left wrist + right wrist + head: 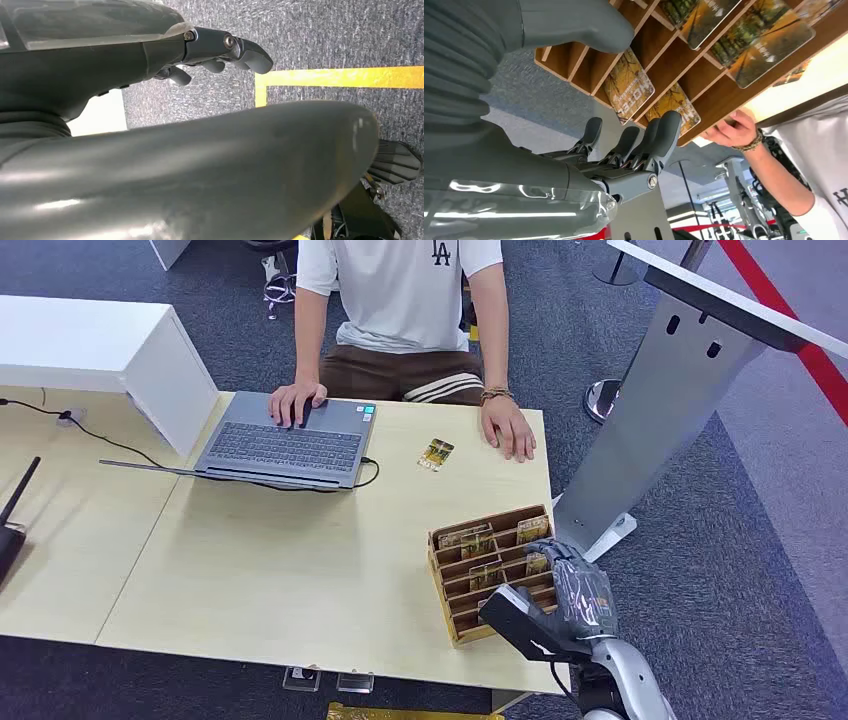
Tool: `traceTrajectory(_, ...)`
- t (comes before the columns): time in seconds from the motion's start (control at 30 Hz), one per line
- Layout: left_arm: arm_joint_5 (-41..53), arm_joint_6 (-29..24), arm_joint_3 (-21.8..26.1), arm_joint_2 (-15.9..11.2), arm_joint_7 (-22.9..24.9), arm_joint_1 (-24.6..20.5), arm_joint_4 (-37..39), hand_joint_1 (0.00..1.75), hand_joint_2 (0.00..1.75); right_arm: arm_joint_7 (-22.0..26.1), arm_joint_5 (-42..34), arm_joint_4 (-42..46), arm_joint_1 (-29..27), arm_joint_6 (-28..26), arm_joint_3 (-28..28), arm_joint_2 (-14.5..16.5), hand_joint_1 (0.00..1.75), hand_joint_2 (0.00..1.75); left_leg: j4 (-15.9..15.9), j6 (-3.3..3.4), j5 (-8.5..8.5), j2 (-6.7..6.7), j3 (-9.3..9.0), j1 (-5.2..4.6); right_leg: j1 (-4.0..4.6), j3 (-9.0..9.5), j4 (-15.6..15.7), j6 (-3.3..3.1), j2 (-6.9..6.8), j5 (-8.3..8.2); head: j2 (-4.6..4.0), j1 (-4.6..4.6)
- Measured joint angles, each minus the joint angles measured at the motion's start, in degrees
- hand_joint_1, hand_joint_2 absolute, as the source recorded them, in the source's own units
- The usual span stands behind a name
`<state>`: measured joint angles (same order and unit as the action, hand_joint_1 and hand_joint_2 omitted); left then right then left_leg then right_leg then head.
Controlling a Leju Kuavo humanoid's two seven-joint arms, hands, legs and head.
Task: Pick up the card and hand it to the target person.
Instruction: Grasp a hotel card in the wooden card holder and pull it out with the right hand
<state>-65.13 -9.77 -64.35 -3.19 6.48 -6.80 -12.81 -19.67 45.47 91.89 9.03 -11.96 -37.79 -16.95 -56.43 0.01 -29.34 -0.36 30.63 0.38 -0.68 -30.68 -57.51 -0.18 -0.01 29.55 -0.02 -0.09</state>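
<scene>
1. From the head view we see our right hand (572, 585) at the near right corner of the pale wooden table (300, 570), beside the wooden card rack (492, 570).
2. Our right wrist view brings the rack (704, 70) close: slanted brown slots with glossy cards carrying autumn-forest prints. One card (628, 85) sits in the slot between our thick grey thumb and the dark fingers (659, 135). The fingers are slightly apart and extended, holding nothing.
3. A loose card (435, 454) lies flat on the table, between the laptop (285, 443) and the person's hand (510, 428).
4. The person (400, 300) sits across the table in a white shirt, one hand on the grey laptop.
5. Our left wrist view shows our left hand (215, 55) above speckled grey carpet (325, 30) with a yellow line; its fingers curl loosely, gripping nothing.
</scene>
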Motion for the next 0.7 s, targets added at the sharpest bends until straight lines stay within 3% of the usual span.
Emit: traceTrajectory(0.7,0.6,0.2,0.0,0.0,-0.4,0.0,0.0,0.0,0.0,1.1,0.1,-8.3,3.8,-1.8,2.2,0.8,0.71,1.75,0.0,0.0,0.0,0.0,0.0,0.0,0.0,0.0,0.0,0.0,0.0,0.0,0.02,-0.02)
